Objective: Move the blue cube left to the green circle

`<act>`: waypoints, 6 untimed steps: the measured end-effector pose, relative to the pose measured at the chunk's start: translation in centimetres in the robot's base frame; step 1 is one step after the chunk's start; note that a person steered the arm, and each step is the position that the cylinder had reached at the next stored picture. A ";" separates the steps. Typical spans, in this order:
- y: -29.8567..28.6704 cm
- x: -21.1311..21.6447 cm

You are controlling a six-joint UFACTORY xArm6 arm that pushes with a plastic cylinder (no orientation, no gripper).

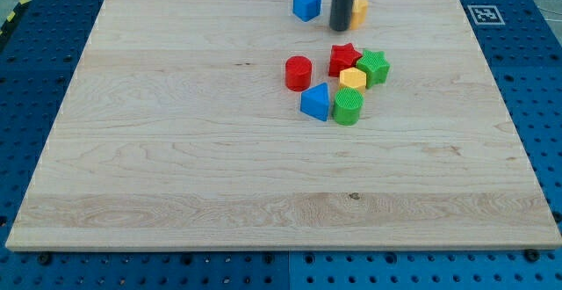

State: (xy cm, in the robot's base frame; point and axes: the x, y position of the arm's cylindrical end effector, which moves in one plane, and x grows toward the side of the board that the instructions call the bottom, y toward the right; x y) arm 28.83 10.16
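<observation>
Plastic, small and hard, is what we take the blue cube (306, 3) to be: a light, stiff block that should slide readily on the smooth pale wooden board (176, 149) and will not deform or break under a push. It sits near the view's top edge of the board, a little left of the dark rod. My tip (340, 28) rests just to the view's right of the cube, apart from it as far as we can tell, and in front of a yellow block (359, 10) whose shape the rod partly hides. We have no jaws to open or close; the rod holds nothing and can only shove.

The green ribbed circle, a short cylinder (348, 106), stands in the cluster lower down, touching or nearly touching a blue triangular block (315, 102) on its left and a yellow hexagonal block (352, 80) above it. A red star (344, 58), a green star (373, 66) and a red cylinder (299, 73) crowd the same area.

Since there is no grip, we judge the place to bear on is the middle of a flat face of the cube; an off-centre push would likely spin so light a block. The spot left of the green circle is occupied by the blue triangular block, so we expect a careful approach will be needed
</observation>
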 end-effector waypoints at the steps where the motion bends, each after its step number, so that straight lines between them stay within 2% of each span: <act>1: 2.5 2.1; 3: 2.9 8.0; 5: -4.7 11.1; 6: -7.8 11.2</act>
State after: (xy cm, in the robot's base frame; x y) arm 40.02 2.38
